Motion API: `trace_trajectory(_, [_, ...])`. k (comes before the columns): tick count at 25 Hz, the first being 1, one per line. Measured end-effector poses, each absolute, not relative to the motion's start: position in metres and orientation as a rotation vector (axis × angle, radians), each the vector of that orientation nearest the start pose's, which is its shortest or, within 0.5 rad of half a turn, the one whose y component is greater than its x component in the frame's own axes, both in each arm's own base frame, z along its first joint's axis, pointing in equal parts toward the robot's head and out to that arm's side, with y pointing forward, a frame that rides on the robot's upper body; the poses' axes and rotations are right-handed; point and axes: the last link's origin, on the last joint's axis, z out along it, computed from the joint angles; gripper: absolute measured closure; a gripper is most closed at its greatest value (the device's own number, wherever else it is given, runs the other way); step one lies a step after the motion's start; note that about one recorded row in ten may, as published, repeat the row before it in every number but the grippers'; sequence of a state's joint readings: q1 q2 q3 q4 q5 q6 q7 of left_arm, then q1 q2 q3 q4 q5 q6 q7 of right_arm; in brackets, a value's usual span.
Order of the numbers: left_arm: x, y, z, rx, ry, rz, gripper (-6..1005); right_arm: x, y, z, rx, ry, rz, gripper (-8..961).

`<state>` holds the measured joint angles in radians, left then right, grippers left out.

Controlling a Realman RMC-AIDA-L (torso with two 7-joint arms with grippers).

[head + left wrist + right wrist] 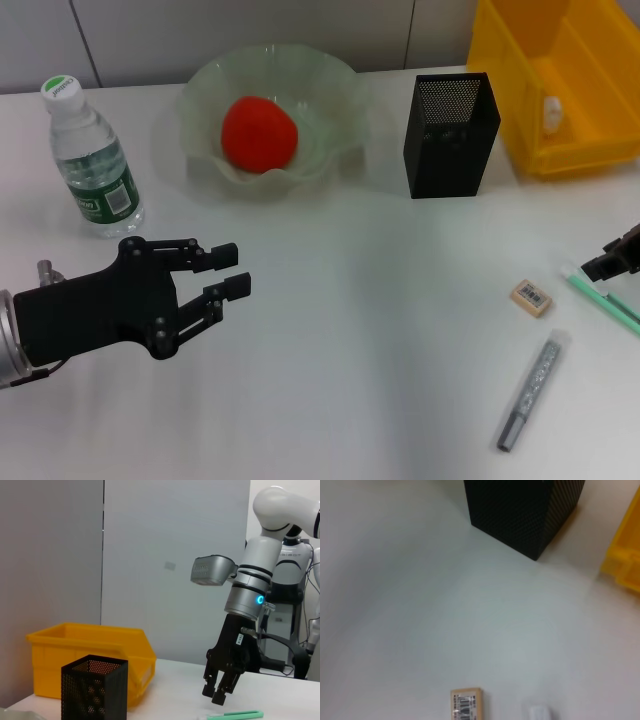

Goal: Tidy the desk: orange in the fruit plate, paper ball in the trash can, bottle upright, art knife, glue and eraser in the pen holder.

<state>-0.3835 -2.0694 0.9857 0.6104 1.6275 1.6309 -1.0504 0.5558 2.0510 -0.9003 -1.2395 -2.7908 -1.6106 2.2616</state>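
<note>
The orange (pixel 259 133) lies in the pale-green fruit plate (pixel 335 95) at the back. The bottle (pixel 92 160) stands upright at the far left. The black mesh pen holder (pixel 450 135) stands beside the yellow trash can (pixel 560 80), and the paper ball (pixel 552 112) lies inside the can. The eraser (pixel 531 297), the green art knife (pixel 605 300) and the grey glue stick (pixel 530 390) lie on the table at the right. My right gripper (pixel 615 258) hovers just over the knife's end. At the front left, my left gripper (pixel 230 272) is open and holds nothing.
The white table runs to a grey wall behind. In the left wrist view my right gripper (pixel 218 692) hangs above the green knife (pixel 235 715), with the pen holder (pixel 95 687) and the trash can (pixel 90 655) nearer, at the left. The right wrist view shows the eraser (pixel 466 705) and the pen holder (pixel 525 510).
</note>
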Motion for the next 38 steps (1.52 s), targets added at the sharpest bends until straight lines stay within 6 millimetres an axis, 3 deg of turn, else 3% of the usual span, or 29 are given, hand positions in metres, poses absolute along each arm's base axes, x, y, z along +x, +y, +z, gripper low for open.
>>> trace_trajectory(38, [-0.262,0.287,-0.017,-2.707,-0.276,-0.919,701,0.291,0.354,0.060,-2.367,1.144,-0.569,559])
